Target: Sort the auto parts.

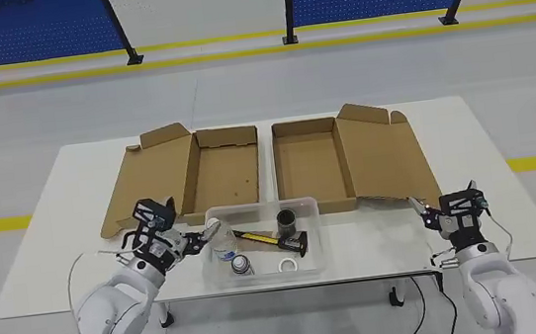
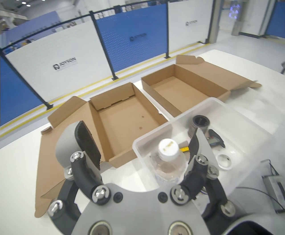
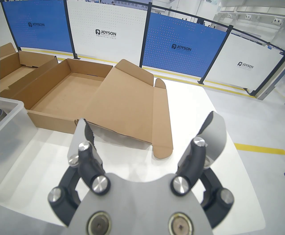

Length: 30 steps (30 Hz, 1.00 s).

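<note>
Bottle (image 2: pixel 168 155) is sitting in a corner of the clear bin (image 2: pixel 176 118); I am seeing my left gripper (image 2: pixel 140 131) spread wide either side of it; right gripper (image 3: pixel 147 120) is hovering splayed over the table (image 3: pixel 44 155) beside a cardboard box (image 3: pixel 133 106).

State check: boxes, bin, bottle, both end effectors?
Left box: lid open, empty.
Right box: lid open, empty.
Clear bin: uncovered, loaded.
Bottle: capped, in the bin.
Left end effector: open, at the bottle.
Right end effector: open, holding nothing.
</note>
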Each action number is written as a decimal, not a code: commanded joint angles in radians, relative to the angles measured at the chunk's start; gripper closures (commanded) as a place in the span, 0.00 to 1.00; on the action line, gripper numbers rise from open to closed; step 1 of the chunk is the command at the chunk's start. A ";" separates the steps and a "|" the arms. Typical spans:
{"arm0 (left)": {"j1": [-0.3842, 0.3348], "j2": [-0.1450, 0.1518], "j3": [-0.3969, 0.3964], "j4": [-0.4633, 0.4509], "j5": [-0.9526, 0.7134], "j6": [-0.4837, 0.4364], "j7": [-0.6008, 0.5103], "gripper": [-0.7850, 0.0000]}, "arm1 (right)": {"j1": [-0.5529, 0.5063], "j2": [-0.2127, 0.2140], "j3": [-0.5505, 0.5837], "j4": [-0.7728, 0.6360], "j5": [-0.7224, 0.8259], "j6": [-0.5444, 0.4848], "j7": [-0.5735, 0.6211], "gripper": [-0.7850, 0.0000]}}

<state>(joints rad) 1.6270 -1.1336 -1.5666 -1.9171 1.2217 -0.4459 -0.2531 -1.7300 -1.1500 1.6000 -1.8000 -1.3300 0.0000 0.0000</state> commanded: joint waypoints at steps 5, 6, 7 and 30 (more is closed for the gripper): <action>0.015 0.009 0.030 0.010 0.068 -0.125 -0.014 0.00 | 0.000 0.000 0.000 0.000 0.000 0.000 0.000 0.00; 0.016 0.009 0.036 0.014 0.068 -0.119 -0.015 0.00 | 0.000 0.000 0.000 0.000 0.000 0.000 0.000 0.00; 0.016 0.008 0.045 0.021 0.069 -0.111 -0.020 0.00 | 0.000 0.000 0.000 0.000 0.000 0.000 0.000 0.00; -0.095 -0.013 0.162 0.150 -0.112 0.078 -0.145 0.00 | 0.000 0.000 0.000 0.000 0.000 0.000 0.000 0.00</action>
<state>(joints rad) 1.5350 -1.1464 -1.4085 -1.7725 1.1149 -0.3660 -0.3983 -1.7300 -1.1500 1.6000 -1.8000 -1.3300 0.0000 0.0000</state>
